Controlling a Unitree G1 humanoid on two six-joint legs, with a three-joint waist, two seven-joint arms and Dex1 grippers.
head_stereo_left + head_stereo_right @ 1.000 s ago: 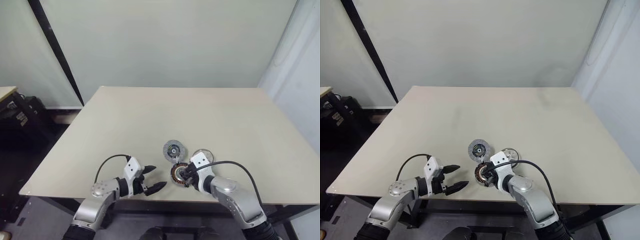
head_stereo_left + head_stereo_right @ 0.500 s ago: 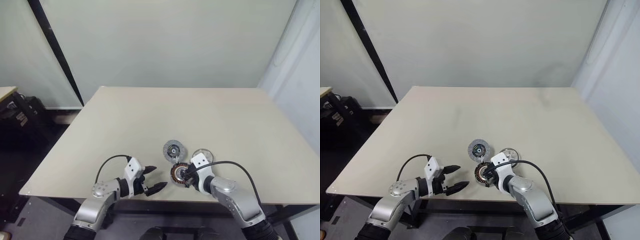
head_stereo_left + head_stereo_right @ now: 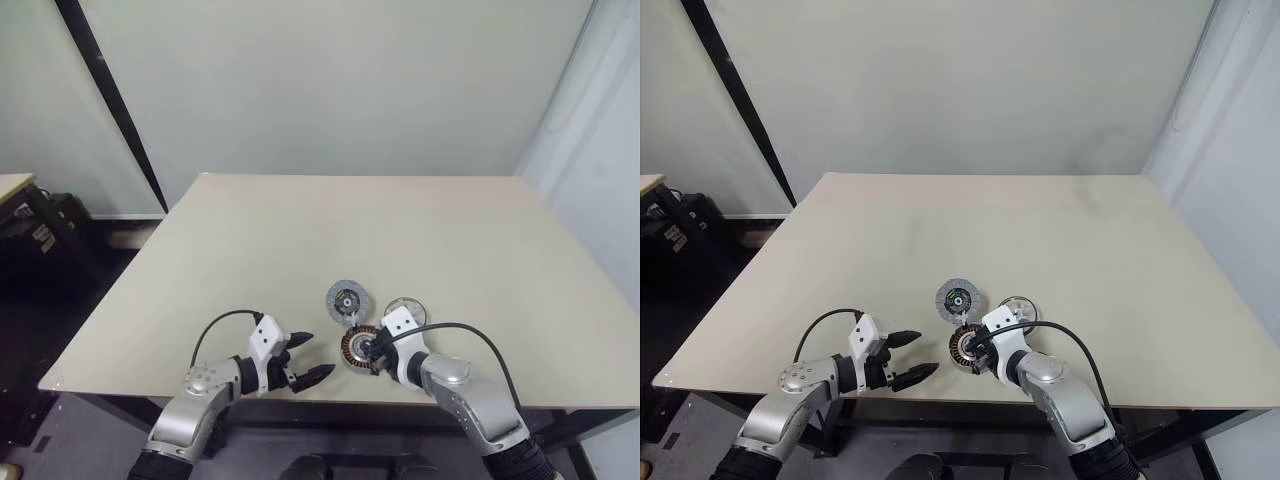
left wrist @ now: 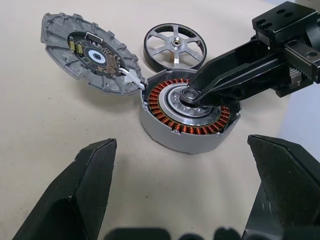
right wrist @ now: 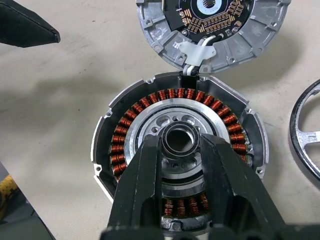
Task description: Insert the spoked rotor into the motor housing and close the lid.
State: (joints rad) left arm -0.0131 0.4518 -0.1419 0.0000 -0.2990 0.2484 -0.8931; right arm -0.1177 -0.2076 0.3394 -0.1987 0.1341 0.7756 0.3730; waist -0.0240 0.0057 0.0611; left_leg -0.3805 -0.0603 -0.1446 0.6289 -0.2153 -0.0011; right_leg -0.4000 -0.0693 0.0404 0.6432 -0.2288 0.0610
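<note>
Near the table's (image 3: 250, 250) front edge, on the left, the left gripper (image 3: 306, 358) hovers just above the surface with its two black fingers (image 4: 85, 180) spread wide and nothing between them, aimed toward the motor parts to its right. Next comes the motor housing (image 4: 187, 120), a grey round shell lined with copper-orange coils around a silver core, sitting flat on the table. The lid (image 4: 90, 52), a ribbed grey disc with a dark circuit board at its centre, lies open just behind the housing, tilted on its rim and joined to it by a short white lead. The right gripper (image 5: 181, 145) reaches down into the housing from the right, its fingers drawn narrow on either side of the raised central hub ring. The spoked rotor (image 4: 175, 45) lies flat on the table just behind and to the right of the housing, apart from both grippers.
</note>
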